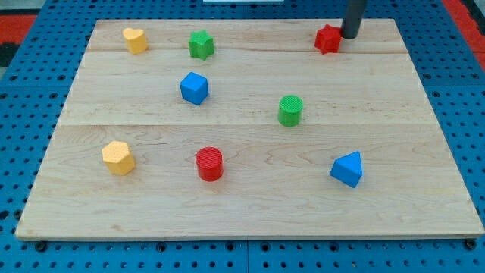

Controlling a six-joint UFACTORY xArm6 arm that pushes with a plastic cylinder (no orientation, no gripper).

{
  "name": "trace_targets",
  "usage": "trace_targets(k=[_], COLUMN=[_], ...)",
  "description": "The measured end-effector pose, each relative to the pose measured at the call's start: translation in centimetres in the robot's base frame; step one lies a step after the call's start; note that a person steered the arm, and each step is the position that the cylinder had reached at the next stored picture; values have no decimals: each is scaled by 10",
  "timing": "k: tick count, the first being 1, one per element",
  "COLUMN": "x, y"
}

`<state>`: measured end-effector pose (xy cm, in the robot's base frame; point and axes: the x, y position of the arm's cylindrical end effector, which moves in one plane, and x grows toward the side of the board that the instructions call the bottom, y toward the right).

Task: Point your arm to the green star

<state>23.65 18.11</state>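
Wooden board (pixel 250 212) | my tip (pixel 350 36) touching red star (pixel 327 39) | green star (pixel 201 44) well left | no gripper fitted

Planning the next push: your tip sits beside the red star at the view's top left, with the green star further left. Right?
Not quite. My tip sits beside the red star at the view's top right, not top left, as the camera view shows. The green star is indeed further left.
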Motion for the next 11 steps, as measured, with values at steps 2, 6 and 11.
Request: trace_targets(k=[2,6,11], x=[0,-42,-41], y=[-18,-127,-241])
